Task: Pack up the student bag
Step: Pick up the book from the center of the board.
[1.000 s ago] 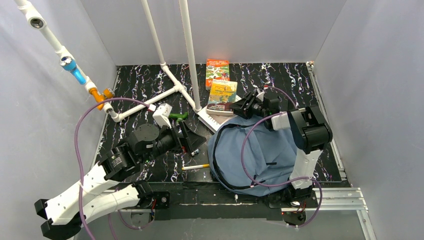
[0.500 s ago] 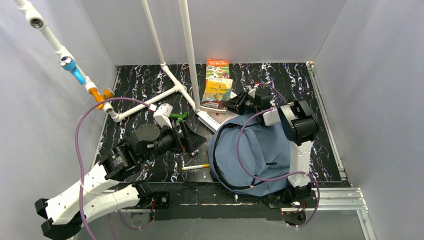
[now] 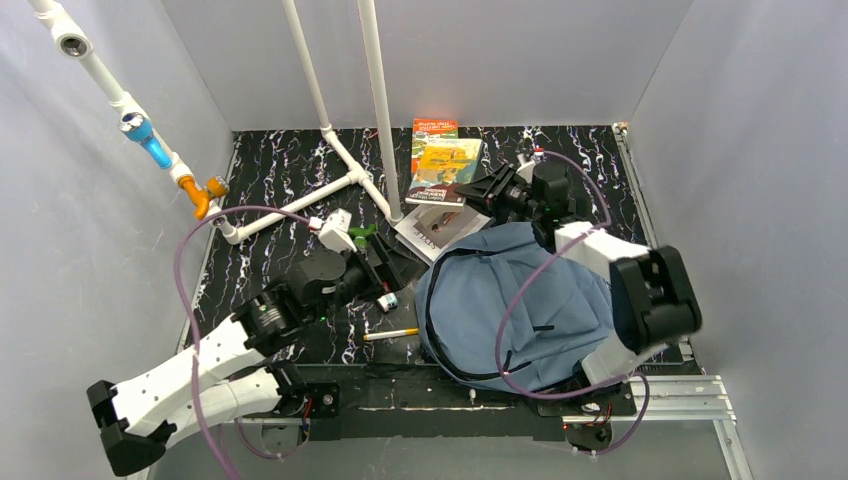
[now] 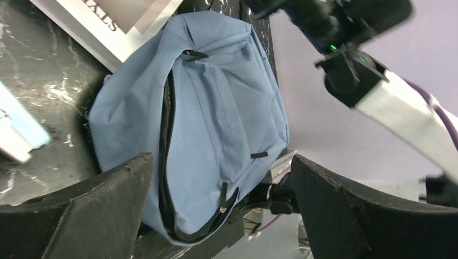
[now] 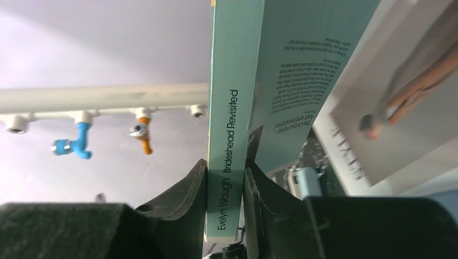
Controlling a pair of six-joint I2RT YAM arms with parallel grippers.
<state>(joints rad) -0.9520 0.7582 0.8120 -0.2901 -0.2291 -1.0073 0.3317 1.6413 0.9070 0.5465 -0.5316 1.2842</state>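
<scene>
Your student bag (image 3: 530,300) lies flat at the near right corner of the table (image 3: 270,175), its lower end hanging over the near edge between the two arm bases. The dark zipper line runs down its left side. Your right gripper (image 3: 482,192) reaches past the bag's far end, and its jaws stand narrow, pinched on a paperback (image 3: 446,168). In the right wrist view the two black fingers (image 5: 190,197) press both sides of the teal spine of that paperback (image 5: 231,81), which reads "Evelyn Waugh, Brideshead Revisited". From above, the yellow-orange cover overlaps an orange book (image 3: 433,129) lying against the far edge. You cannot tell whether the paperback touches that book. A white book (image 3: 436,226) lies just beyond the bag's far left corner. Your left gripper (image 3: 388,262) sits mid-table, just left of the bag, with its jaws wide and nothing between them. Its wrist view shows the bag (image 4: 216,113) framed between the spread fingers (image 4: 92,216). A blue-and-white marker (image 3: 388,300) lies beside that gripper. A pencil (image 3: 392,333) lies nearer the near edge.
</scene>
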